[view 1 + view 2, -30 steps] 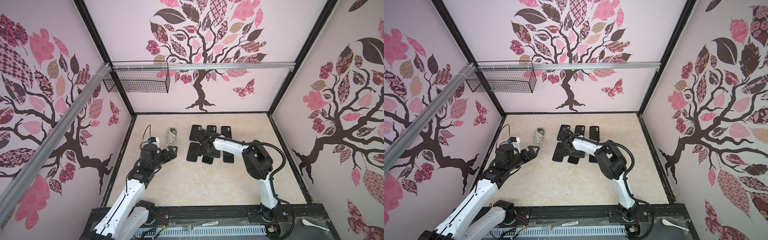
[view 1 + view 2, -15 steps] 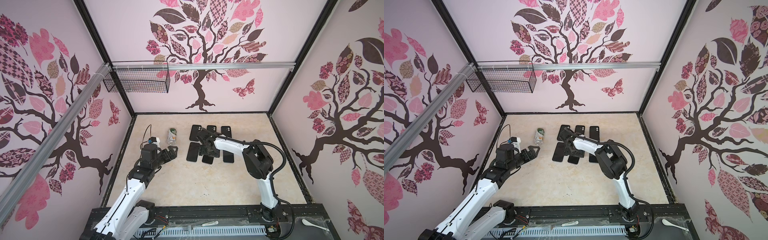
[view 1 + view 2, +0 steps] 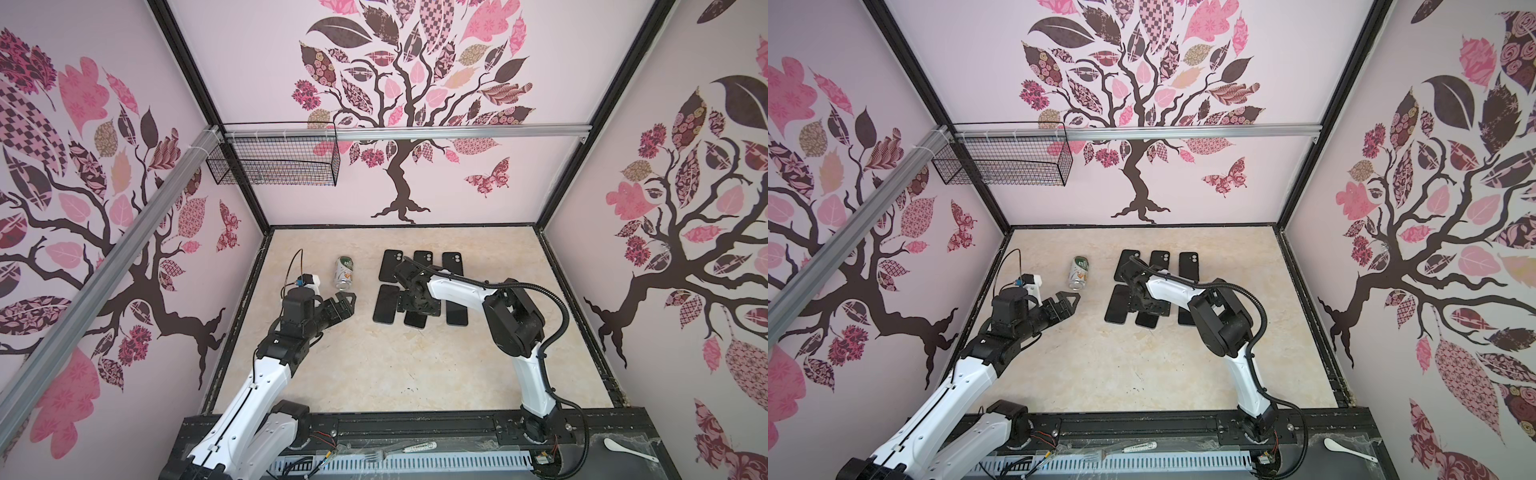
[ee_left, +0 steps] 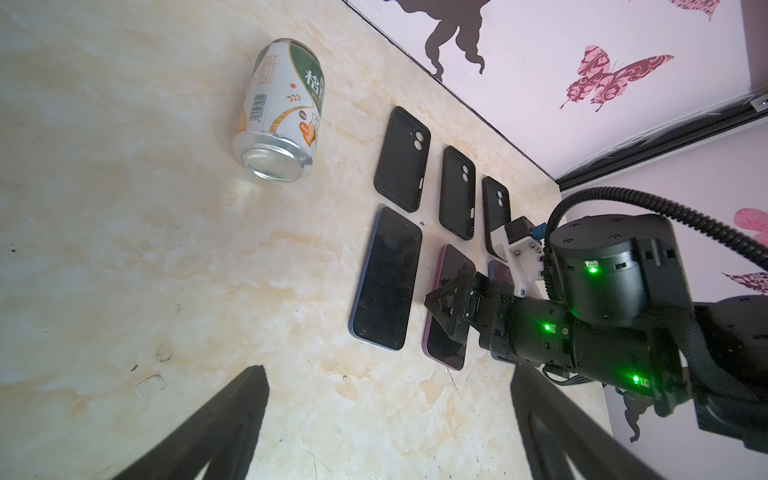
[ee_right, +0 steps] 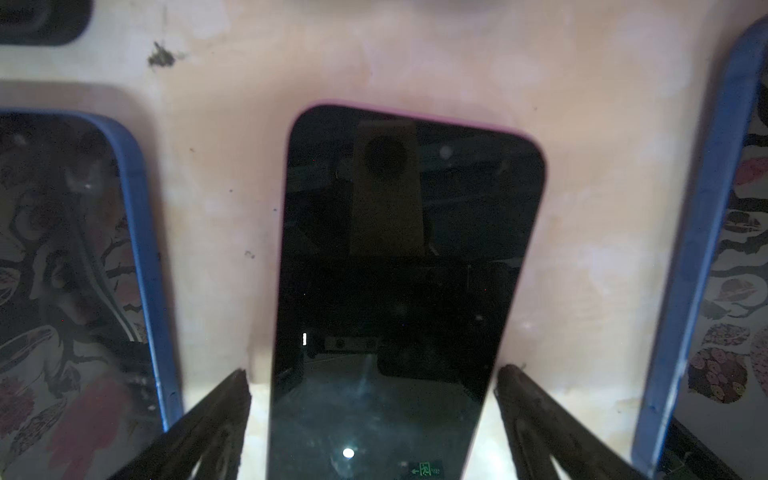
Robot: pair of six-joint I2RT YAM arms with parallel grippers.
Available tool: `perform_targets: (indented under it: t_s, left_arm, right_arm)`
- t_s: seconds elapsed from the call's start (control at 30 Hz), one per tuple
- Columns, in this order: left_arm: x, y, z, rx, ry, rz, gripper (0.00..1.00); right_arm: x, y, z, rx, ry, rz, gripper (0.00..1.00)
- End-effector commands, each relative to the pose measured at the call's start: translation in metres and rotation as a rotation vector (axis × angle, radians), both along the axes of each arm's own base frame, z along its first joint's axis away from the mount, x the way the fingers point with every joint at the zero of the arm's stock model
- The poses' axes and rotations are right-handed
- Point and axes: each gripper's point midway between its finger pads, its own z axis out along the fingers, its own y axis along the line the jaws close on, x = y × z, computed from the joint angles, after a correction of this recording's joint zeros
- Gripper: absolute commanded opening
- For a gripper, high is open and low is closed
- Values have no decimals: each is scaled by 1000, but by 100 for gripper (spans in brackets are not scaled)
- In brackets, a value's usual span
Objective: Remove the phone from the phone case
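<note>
Right wrist view alone shows right tool [image 5: 372, 370] wide astride pink-edged phone [image 5: 407, 249]; left tool [image 4: 386, 372] gapes.

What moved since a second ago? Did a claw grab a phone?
Nothing moved that I can see. The right claw stays open over the pink-edged phone, gripping nothing. The left claw stays open near the can. The other phones and black cases lie where they were.

In both top views, passage is left over the bare lower tabletop [image 3: 395, 374], while the upper centre is blocked by packed phones [image 3: 384, 303] and cases [image 3: 390, 266], with a fallen can [image 3: 344, 272] at their left.
</note>
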Motion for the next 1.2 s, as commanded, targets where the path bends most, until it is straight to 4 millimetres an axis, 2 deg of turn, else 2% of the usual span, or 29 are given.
perform_targets:
  t_s: [0.0,0.37,0.7,1.0,1.17]
  left_arm:
    - [0,-1,-3,-1,2,-8,95]
    - [1,-1,-5,5,5,-10,95]
    - [2,-2,-6,4,5,-21,95]
    - [1,-5,-7,9,6,-39,95]
    - [-1,-4,-3,31,-12,-53,96]
  right_arm:
    - [-9,-7,-24,-44,61,2,92]
    - [-9,-14,-28,-68,77,20,83]
    - [-16,-29,-32,-82,98,57,75]
    - [-19,-35,-38,-106,118,73,76]
    - [-17,-26,-32,-64,121,96,83]
